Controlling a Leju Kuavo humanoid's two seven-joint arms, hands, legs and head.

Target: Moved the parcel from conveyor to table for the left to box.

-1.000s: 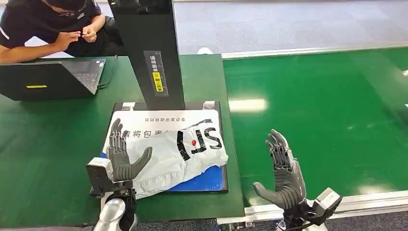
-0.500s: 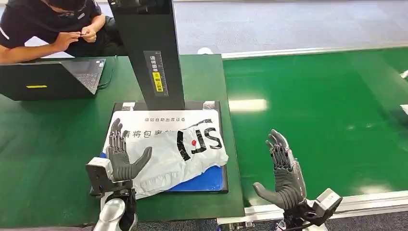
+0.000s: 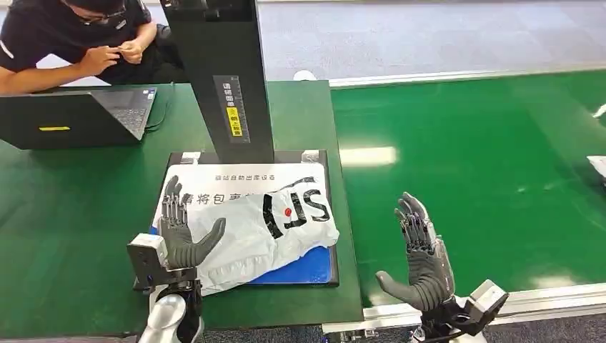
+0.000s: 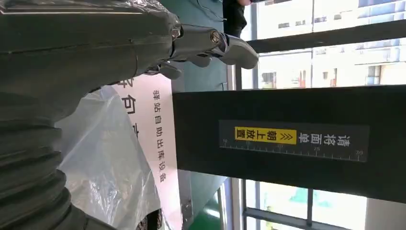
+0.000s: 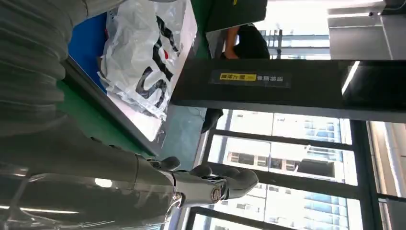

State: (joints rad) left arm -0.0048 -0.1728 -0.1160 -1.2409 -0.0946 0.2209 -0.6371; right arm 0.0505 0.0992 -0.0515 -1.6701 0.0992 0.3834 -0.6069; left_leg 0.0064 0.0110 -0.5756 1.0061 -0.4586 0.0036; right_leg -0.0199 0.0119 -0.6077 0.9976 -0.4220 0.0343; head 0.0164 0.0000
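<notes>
A crumpled white plastic parcel (image 3: 266,230) with black letters and a red dot lies on the blue-and-white scanner mat (image 3: 314,268) on the green table. My left hand (image 3: 180,234) stands upright just left of the parcel, fingers spread, holding nothing. My right hand (image 3: 423,259) is raised over the near edge of the green conveyor (image 3: 486,164), fingers apart and empty. The parcel (image 5: 143,57) also shows in the right wrist view, and its plastic (image 4: 110,163) lies beside my left hand (image 4: 95,43) in the left wrist view.
A black scanner column (image 3: 221,78) rises behind the mat. A laptop (image 3: 78,114) sits at the table's far left, with a seated person (image 3: 64,43) behind it. A white object (image 3: 597,164) lies at the conveyor's right edge.
Both hands and the parcel stay still. The white object at the conveyor's right edge has come slightly further into view.
</notes>
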